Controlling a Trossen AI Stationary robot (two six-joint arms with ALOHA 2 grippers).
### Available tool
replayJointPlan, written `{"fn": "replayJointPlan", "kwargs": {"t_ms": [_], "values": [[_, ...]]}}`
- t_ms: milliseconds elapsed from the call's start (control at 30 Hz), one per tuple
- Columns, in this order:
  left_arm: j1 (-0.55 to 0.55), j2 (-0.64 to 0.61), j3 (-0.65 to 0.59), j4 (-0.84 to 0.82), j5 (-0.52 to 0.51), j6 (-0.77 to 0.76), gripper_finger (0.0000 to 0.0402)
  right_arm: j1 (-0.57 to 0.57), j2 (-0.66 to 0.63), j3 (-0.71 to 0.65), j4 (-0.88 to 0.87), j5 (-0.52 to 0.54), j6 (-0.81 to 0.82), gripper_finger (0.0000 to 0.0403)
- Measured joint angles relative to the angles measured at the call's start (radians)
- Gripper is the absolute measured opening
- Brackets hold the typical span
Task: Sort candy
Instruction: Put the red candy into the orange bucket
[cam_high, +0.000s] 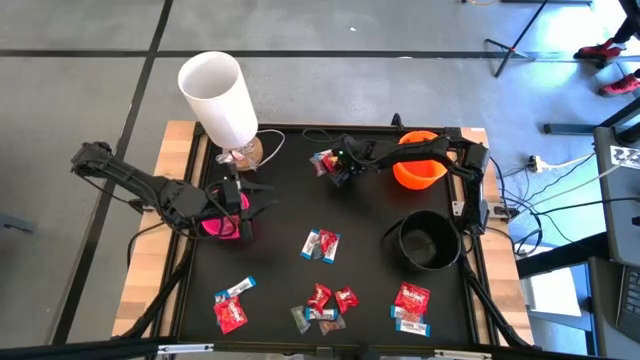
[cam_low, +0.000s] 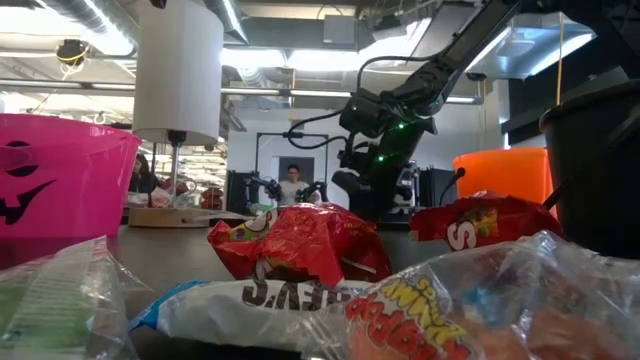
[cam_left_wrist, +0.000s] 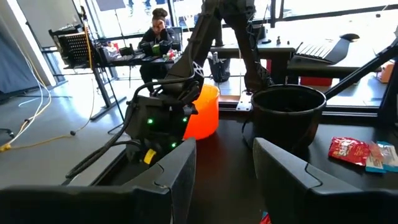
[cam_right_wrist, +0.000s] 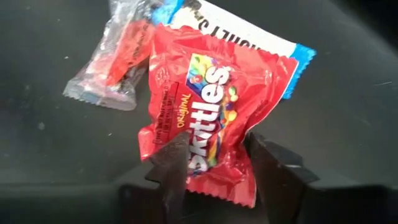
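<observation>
Small wrapped candy packets lie in clusters on the black mat: mid-table (cam_high: 321, 243), along the near edge (cam_high: 322, 307), (cam_high: 412, 305), (cam_high: 232, 306), and by the far edge (cam_high: 322, 160). My right gripper (cam_high: 336, 167) reaches down onto that far cluster and is shut on a red Skittles packet (cam_right_wrist: 208, 109). This packet lies on a blue-and-white packet (cam_right_wrist: 249, 37) and a clear-wrapped one (cam_right_wrist: 109, 68). My left gripper (cam_left_wrist: 224, 180) is open and hovers over the pink bowl (cam_high: 225, 222), touching nothing. My right gripper pinches the red packet near one end (cam_right_wrist: 214, 168), one finger on each long edge, so the fingers lie across it. They come from above, pointing down. The packet is creased between the fingers, and its other end rests on the candies beneath it.
An orange bowl (cam_high: 418, 170) stands at the far right and a black bowl (cam_high: 430, 240) in front of it. A tall white cylinder (cam_high: 220, 95) on a wooden base stands at the far left. People sit in the room behind the table.
</observation>
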Motion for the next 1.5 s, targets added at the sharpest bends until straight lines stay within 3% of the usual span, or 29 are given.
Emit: {"fn": "replayJointPlan", "kwargs": {"t_ms": [333, 633, 967, 1267, 1500], "values": [[0.0, 0.002, 0.0, -0.006, 0.0, 0.001, 0.0151, 0.001, -0.028, -0.003, -0.022, -0.085, -0.003, 0.001], [0.0, 0.002, 0.0, -0.017, 0.0, 0.001, 0.0151, 0.009, -0.186, -0.005, -0.093, -0.113, -0.006, 0.0014], [0.0, 0.012, 0.0, -0.026, 0.0, -0.008, 0.0151, 0.02, -0.549, -0.004, -0.25, -0.118, -0.038, 0.0012], [0.0, 0.016, 0.0, -0.027, 0.0, -0.008, 0.0151, 0.02, -0.876, -0.003, -0.677, 0.164, 0.04, 0.0009], [0.0, 0.016, 0.0, -0.027, 0.0, -0.008, 0.0151, 0.019, -0.986, -0.027, -0.896, 0.278, 0.187, 0.0011]]}}
